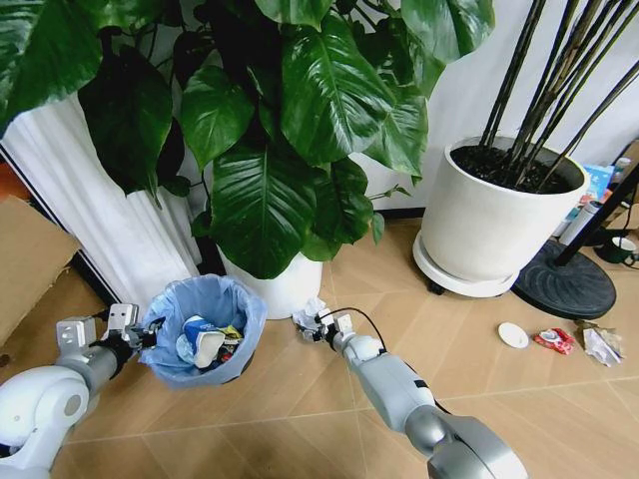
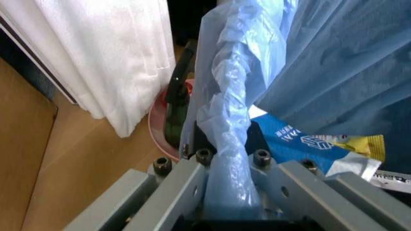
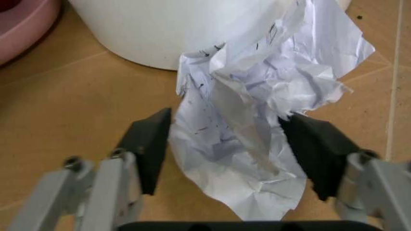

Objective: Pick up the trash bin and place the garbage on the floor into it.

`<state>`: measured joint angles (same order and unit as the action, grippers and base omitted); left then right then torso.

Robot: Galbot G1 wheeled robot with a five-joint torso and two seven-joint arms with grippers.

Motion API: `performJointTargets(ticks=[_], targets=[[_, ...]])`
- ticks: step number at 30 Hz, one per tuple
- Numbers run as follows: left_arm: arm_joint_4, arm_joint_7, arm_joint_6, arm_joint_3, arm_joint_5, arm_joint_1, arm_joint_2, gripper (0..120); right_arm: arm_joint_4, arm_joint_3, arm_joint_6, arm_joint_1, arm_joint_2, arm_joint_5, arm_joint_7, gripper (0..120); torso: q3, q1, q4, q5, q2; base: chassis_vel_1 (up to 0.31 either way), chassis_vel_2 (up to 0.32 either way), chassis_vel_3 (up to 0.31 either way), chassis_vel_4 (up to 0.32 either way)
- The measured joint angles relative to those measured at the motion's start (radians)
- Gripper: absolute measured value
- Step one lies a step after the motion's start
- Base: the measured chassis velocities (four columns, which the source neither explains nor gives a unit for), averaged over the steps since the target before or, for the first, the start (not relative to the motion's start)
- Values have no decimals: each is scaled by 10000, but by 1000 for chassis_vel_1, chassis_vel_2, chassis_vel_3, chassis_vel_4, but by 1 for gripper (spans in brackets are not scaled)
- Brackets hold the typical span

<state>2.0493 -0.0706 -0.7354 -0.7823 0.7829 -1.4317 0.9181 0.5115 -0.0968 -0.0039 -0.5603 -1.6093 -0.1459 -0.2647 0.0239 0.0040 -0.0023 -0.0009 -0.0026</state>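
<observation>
Crumpled paper being taken up beside the held bin.

The trash bin (image 1: pixel 205 329), already holding several wrappers, is clamped at its bag-lined rim by the left gripper (image 1: pixel 140 332), whose arm is reached in low from the left. The crumpled white paper (image 3: pixel 257 125) lies on the floor against the white plant pot (image 1: pixel 280 284), just beside the bin. It is straddled by the right gripper (image 3: pixel 234 154), arm stretched forward and low, jaws spread and not yet closed. A firm close on the paper is judged to be called for next. More garbage (image 1: pixel 554 340) is seen well apart to the right.
</observation>
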Motion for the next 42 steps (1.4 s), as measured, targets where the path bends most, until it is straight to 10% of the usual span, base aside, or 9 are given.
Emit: performJointTargets(ticks=[16,42], targets=[[48,-15,0,8,2,-41,23,0,135,-206,8,-81,9,99,30,0,0,0,0,0,0,0,0,0,0],[309,26,0,-85,-48,-383,81,0,8037,859,-1377,-3425,3069,-2158,769,0,-1,-1,1,3,2,0,0,0,0]])
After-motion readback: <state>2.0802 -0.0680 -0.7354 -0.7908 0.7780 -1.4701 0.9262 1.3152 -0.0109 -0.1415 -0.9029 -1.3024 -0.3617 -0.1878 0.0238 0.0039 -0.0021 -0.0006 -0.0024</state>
